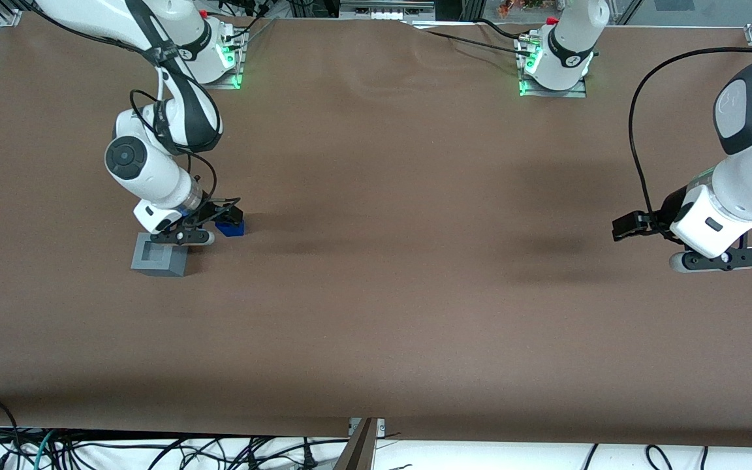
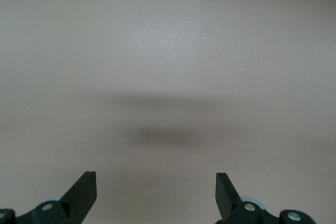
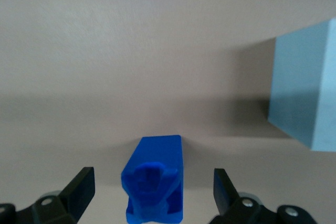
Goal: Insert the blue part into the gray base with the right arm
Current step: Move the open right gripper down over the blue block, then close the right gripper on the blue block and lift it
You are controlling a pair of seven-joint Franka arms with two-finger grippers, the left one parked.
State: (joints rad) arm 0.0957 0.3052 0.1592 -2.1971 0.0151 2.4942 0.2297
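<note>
Gripper point(image 3: 152, 192) of the right arm point(image 1: 147, 173) hangs spread wide, fingers point(image 3: 79, 190) flanking the blue part point(image 3: 155, 179) untouched, gray base point(image 1: 158, 255) just beside.

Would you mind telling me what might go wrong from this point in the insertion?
The gripper is open with the blue part between its fingers, centred. The gray base stands close beside the gripper, so an arm movement could nudge it. A tilted grasp could jam the part at the recess.
</note>
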